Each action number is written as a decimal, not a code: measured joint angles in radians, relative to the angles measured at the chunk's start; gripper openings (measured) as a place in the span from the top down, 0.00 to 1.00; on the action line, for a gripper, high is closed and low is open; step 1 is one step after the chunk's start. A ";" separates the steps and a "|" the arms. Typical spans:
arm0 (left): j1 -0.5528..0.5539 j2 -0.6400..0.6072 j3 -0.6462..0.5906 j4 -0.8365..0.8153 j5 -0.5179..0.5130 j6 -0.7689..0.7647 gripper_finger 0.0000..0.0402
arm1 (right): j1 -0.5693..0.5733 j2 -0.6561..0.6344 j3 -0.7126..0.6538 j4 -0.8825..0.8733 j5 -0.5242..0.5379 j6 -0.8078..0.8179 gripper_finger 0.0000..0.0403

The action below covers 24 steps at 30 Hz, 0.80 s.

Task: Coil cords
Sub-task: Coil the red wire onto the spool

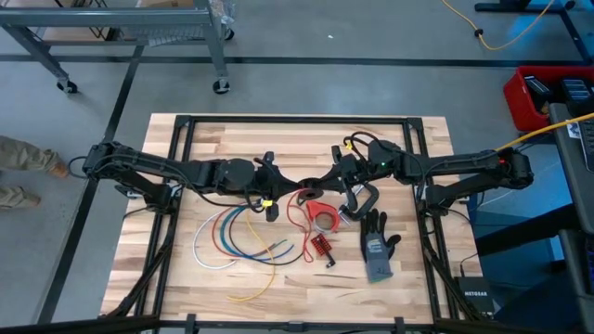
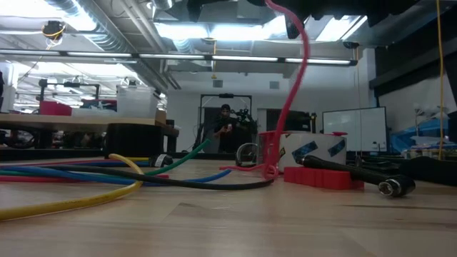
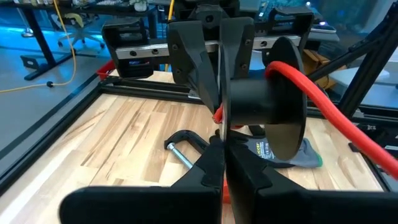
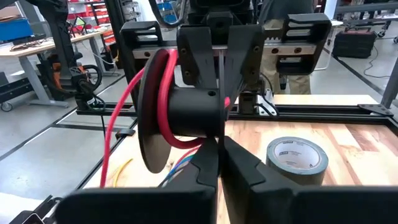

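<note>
Now — left claw (image 1: 295, 178) pinching black spool (image 3: 264, 99) | right claw (image 1: 320, 181) pinching spool | red cord (image 4: 163, 99) wound on

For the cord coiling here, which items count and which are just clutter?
Job: thin red cord winding on the black plastic spool; loose white, blue, green and yellow cords.
Clutter: grey work glove, grey tape roll, metal C-clamp.

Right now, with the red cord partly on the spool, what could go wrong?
The left pincer and the right pincer pinch only the thin flange of the spool, so it may twist or slip. The red cord hangs down to the table beside the other cords and could snag on them.
</note>
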 joint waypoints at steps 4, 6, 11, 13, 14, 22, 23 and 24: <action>0.000 0.000 0.000 0.001 -0.003 0.000 0.96 | 0.000 0.000 0.000 0.001 -0.001 0.000 0.97; 0.000 0.000 0.000 0.001 -0.004 0.000 0.94 | 0.000 0.000 0.000 0.000 -0.002 0.000 0.98; 0.001 -0.010 0.000 -0.021 -0.007 0.000 0.88 | 0.000 0.000 0.000 -0.001 -0.002 0.001 0.98; 0.003 -0.031 0.000 -0.056 -0.007 0.000 0.86 | 0.000 0.000 0.000 0.000 -0.002 0.001 0.99; 0.004 -0.045 0.000 -0.075 -0.008 0.000 0.85 | 0.000 0.000 0.000 0.001 -0.002 0.001 0.99; 0.010 -0.195 0.000 -0.230 -0.077 -0.085 0.85 | 0.001 0.000 0.000 0.004 -0.010 0.002 0.99; 0.008 -0.208 0.000 -0.240 -0.074 -0.116 0.85 | 0.001 0.000 0.000 0.007 0.001 0.002 0.99; 0.006 -0.219 0.000 -0.252 -0.074 -0.150 0.85 | 0.001 0.000 0.000 0.012 0.014 0.001 0.99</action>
